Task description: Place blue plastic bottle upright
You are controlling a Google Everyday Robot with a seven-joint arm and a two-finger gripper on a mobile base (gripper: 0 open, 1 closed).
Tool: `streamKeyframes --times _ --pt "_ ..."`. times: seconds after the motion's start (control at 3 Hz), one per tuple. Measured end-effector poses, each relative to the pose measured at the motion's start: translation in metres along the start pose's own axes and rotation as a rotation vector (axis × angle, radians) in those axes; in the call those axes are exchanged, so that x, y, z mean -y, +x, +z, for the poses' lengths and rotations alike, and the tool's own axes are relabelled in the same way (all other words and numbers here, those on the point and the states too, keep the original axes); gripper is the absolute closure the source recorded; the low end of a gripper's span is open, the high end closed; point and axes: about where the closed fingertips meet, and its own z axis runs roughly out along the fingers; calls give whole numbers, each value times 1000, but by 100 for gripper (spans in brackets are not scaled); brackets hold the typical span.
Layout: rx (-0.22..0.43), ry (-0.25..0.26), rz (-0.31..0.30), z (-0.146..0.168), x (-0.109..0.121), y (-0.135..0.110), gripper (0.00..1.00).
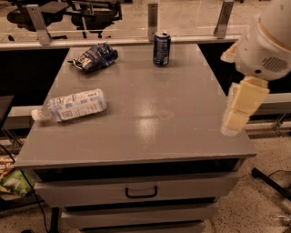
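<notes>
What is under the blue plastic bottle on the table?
Only the grey table top; the blue plastic bottle lies on its side near the left edge. The patch beneath it is covered. The gripper hangs beside the table's right edge.

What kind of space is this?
Likely an office: swivel chairs behind a glass partition, grey drawer cabinet holding the lying blue plastic bottle. The gripper hangs at the edge opposite the bottle.

blue plastic bottle (75, 105) on side, table (159, 132) left (cap toward edge); gripper (234, 120) by rt edge.

gripper (235, 119) beside table's (159, 91) right edge, arm (267, 42) cropped.
</notes>
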Motion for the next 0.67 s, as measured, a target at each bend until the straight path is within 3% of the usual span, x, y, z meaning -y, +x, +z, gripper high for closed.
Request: streamKeyframes --times 0.67 --pt "50 -71 -111 49 36 -81 0"
